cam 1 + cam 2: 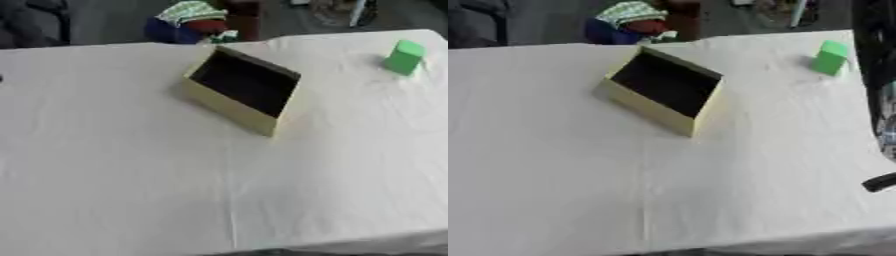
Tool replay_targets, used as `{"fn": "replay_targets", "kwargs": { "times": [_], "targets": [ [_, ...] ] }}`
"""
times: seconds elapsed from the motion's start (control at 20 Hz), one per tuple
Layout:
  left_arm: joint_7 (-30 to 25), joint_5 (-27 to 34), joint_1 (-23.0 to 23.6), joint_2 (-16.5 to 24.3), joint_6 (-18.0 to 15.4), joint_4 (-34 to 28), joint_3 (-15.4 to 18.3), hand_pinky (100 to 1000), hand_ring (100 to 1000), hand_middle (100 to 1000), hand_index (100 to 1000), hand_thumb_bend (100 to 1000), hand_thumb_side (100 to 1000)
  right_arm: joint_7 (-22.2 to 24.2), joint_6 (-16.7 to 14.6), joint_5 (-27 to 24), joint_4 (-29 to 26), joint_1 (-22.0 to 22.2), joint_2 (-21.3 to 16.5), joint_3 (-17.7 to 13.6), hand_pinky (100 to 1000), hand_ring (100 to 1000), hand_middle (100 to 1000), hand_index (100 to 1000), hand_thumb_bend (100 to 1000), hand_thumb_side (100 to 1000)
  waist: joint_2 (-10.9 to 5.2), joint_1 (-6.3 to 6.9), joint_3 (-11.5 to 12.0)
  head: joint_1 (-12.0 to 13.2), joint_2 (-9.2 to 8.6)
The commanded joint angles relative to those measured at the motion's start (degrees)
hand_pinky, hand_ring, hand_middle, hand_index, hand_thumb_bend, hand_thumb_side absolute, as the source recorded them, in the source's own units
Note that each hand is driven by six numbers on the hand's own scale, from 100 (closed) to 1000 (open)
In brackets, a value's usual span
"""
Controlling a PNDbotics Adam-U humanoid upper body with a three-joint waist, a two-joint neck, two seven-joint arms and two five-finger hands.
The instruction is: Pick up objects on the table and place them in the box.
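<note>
A yellow box (229, 102) with a dark inside stands on the white-clothed table (131, 175), a little behind the middle, its opening facing straight up. A green block (404, 57) stands upright near the table's far right corner, apart from the box. My right arm (878, 75) runs down the right edge of the right eye view, black with silver parts. Of my right hand (878, 182) only one dark finger shows, low on the right over the cloth, well clear of block and box. My left hand shows in no view.
Beyond the far table edge lie a bundle of striped and red cloth (194, 17) and dark furniture (35, 20). The table's front edge (350, 245) runs along the bottom of the view.
</note>
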Motion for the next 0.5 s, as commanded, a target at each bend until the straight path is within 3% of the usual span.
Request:
{"fn": "replay_targets", "kwargs": {
  "times": [0.05,0.5],
  "targets": [
    [-0.3,0.3,-0.8,1.8,-0.1,-1.1,0.0,704,525,515,800,100,726,-0.6,-1.5,1.3,3.8,-0.8,-3.2,2.8,688,1000,710,839,100,420,-0.61,-0.18,0.1,-1.7,-0.13],
    [-0.7,0.1,-0.7,2.2,0.1,-1.1,-0.3,704,523,513,799,100,731,-0.8,-3.3,12.0,13.3,0.1,-6.5,9.9,751,1000,775,884,100,290,0.13,-0.68,0.3,-3.3,0.77]
  ]
}}
